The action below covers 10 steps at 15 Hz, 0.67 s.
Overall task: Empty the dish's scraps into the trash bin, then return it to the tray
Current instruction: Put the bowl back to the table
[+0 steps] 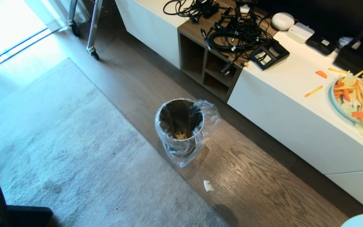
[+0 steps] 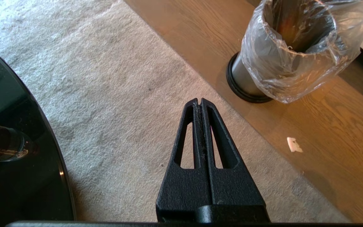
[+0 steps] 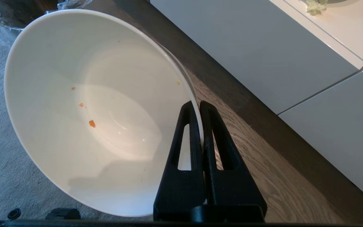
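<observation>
The dish [image 3: 99, 110], a glossy white bowl, is tipped on its side above the floor. My right gripper [image 3: 198, 105] is shut on its rim, one finger inside and one outside. Only a few tiny orange crumbs [image 3: 91, 123] cling to its inside. A sliver of the dish [image 1: 362, 220] shows at the head view's bottom right corner. The trash bin [image 1: 180, 126] stands on the wood floor with its clear bag, and orange-yellow scraps [image 1: 181, 135] lie at its bottom. My left gripper [image 2: 199, 101] hangs shut and empty over the carpet near the trash bin [image 2: 295, 47]. The tray is out of view.
A white cabinet [image 1: 295, 119] runs along the right, bearing a pale-blue plate [image 1: 337, 104] heaped with mixed strips, loose carrot pieces [image 1: 320, 74] and tangled cables [image 1: 238, 34]. A white scrap [image 1: 208, 186] lies on the floor. Grey carpet [image 1: 58, 142] covers the left, and a round dark glass surface [image 2: 17, 176] sits beside my left arm.
</observation>
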### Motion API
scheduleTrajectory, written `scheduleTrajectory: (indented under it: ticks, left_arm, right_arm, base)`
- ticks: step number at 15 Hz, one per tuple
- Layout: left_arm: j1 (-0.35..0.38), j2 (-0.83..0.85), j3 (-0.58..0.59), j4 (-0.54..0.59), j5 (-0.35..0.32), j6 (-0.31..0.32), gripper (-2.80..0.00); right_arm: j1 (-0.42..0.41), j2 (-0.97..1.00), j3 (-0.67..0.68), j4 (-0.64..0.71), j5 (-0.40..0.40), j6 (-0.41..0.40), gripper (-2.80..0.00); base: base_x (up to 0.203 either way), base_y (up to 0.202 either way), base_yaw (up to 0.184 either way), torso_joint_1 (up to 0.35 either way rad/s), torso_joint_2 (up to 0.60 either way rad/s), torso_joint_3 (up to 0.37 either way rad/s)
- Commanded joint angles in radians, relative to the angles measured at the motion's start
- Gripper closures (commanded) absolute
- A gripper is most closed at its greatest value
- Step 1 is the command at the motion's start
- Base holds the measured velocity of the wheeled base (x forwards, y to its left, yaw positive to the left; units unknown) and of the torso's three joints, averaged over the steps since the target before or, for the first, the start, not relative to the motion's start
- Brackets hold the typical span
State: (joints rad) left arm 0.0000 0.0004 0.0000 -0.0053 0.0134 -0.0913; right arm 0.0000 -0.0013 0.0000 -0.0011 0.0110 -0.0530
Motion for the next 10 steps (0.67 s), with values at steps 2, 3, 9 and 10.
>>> scheduleTrajectory:
  ticks: [2,3,9,10]
  left_arm:
    - [0.000,0.000,0.000,-0.001,0.000,-0.001,0.00]
    - [0.000,0.000,0.000,-0.001,0.000,-0.001,0.00]
    - [0.000,0.000,0.000,-0.001,0.000,-0.001,0.00]
    - [0.000,0.000,0.000,-0.001,0.000,-0.002,0.00]
  right_arm:
    - [0.000,0.001,0.000,0.000,0.001,-0.001,0.00]
    - [0.000,0.001,0.000,0.000,0.000,-0.001,0.00]
    - [0.000,0.001,0.000,0.000,0.000,-0.001,0.00]
    - [0.000,0.001,0.000,0.000,0.000,-0.001,0.00]
  base:
    - [0.000,0.000,0.000,0.000,0.00,0.205]
    - [0.000,0.000,0.000,0.004,0.00,0.203]
    - [0.000,0.000,0.000,-0.002,0.00,0.205]
    - [0.000,0.000,0.000,0.006,0.00,0.200]
